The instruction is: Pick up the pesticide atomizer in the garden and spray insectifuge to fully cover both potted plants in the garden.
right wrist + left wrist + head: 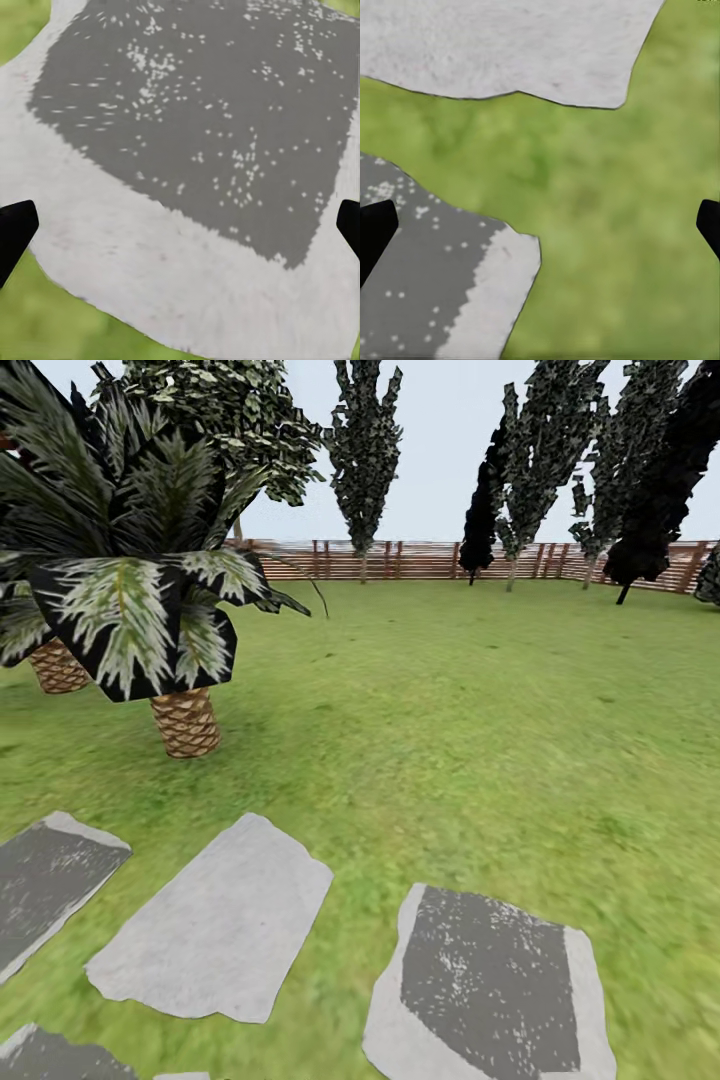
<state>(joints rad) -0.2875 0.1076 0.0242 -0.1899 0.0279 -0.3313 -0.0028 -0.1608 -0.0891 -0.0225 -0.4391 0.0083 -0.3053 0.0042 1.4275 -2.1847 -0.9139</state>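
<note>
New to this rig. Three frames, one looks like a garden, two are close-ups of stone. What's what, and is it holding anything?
It is a simulated wheeled robot with two arms, each ending in a gripper. The big picture comes from its head camera: a lawn with grey stepping stones, a palm to the left, a wooden fence and tall trees at the back. The other two come from cameras near each gripper, looking down. The left gripper hangs over grass between two stones; the right gripper hangs over one dark-centred stone. The black shapes at the picture edges are fingertips, wide apart, with nothing between them. So both grippers are open and empty.
</note>
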